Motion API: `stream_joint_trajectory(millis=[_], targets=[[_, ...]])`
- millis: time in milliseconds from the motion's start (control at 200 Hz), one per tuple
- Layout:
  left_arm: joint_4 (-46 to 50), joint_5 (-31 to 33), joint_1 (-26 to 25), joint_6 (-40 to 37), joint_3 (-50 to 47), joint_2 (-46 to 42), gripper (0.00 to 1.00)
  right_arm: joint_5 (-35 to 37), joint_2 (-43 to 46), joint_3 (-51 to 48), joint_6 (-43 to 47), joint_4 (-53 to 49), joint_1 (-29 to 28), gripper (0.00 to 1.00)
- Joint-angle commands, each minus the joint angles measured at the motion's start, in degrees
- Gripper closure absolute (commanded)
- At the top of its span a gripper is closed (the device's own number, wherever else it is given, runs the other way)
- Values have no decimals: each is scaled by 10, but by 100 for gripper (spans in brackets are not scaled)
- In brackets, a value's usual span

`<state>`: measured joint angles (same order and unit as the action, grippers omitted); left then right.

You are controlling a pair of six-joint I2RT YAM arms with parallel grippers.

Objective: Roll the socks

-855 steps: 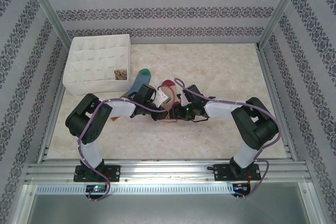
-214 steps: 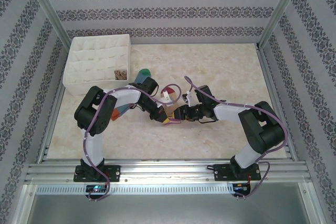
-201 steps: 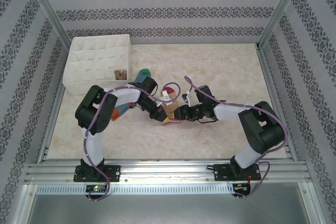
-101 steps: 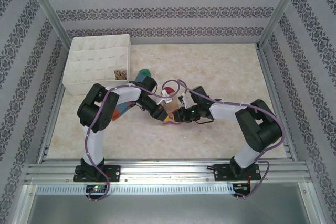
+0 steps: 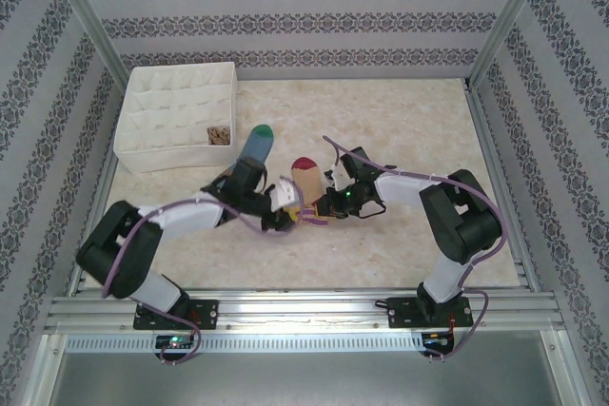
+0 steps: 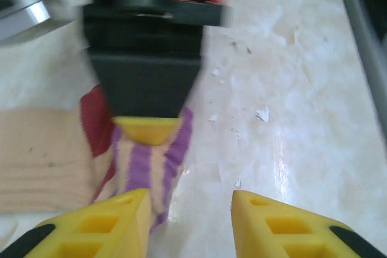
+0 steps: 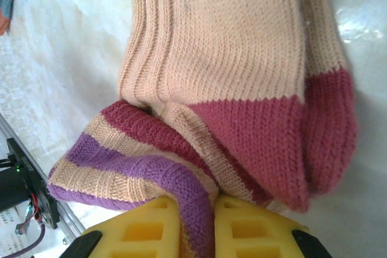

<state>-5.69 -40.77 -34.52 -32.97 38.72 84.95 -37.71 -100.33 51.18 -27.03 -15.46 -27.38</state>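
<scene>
Two tan socks lie stacked on the desk (image 6: 290, 89); we judge the right gripper (image 7: 195, 225) clenches a cuff (image 7: 133, 167) to start rolling, left gripper (image 6: 190, 219) released.

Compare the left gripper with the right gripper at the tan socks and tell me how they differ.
The left gripper stands open, while the right gripper is shut. The right gripper pinches the purple-striped cuff of a tan sock; the left gripper holds nothing, with mostly bare table between its fingers. Both have yellow fingers; the right one sits low and the left one higher at the cuff end of that sock.
</scene>
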Motion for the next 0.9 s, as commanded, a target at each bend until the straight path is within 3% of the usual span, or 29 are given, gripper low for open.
stream_joint_trajectory(millis=[0, 130, 265, 550, 675, 735, 814, 894], targets=[[-125, 147, -59, -147, -37, -22, 59, 74, -31, 6, 10, -103, 3, 86], [-122, 243, -106, -235, -39, -10, 59, 71, -39, 19, 11, -119, 3, 86], [-142, 303, -136, -293, -32, 23, 59, 69, -47, 26, 12, -131, 3, 86], [-150, 346, -144, -331, -7, 96, 59, 60, -54, 26, 15, -140, 6, 86], [-147, 398, -145, -333, 9, 133, 60, 49, -59, 25, 21, -141, 6, 85], [-140, 427, -145, -322, 22, 150, 60, 40, -64, 28, 29, -146, 5, 80], [-109, 440, -145, -305, 41, 161, 66, 37, -71, 36, 39, -161, 3, 77], [-33, 418, -144, -283, 71, 164, 81, 33, -70, 36, 42, -164, 5, 75]])
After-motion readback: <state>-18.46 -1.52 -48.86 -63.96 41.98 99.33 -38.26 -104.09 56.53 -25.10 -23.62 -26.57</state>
